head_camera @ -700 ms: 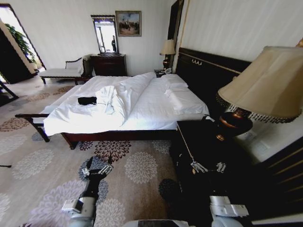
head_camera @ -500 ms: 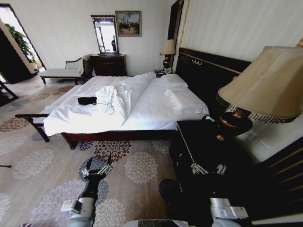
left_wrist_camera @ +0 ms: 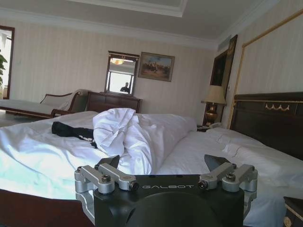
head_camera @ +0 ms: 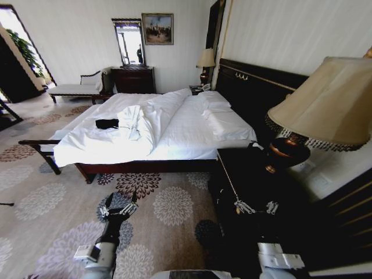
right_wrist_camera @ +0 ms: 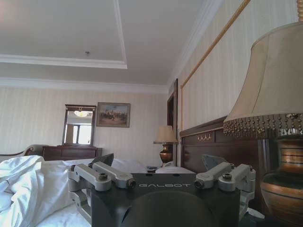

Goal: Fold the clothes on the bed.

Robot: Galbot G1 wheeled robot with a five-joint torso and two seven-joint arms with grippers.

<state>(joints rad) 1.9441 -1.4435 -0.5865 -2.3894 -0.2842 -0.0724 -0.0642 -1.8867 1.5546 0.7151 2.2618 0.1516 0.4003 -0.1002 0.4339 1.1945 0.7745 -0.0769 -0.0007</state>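
Small black soft-fabric T-shirt [head_camera: 107, 123] lies bunched on the far-left part of the large white-sheeted bed [head_camera: 192, 131], just left of the rumpled white duvet [head_camera: 139, 119]. Left gripper [head_camera: 119, 208] hangs near over the carpet and right gripper over the nightstand, well short of the bed, fingers spread, empty. The shirt looks light, limp and floppy; best pinched at the shoulder or hem corners.

Hotel-style bedroom: double bed [head_camera: 192, 125], bedside lamp [head_camera: 322, 107].

Daylight enters from the doorway [head_camera: 13, 43] at far left, glaring white there and on the bed [head_camera: 174, 125] sheets. The nightstand [head_camera: 256, 192] at near right sinks into deep shadow. The head view bends straight lines at its edges; wrist views look soft
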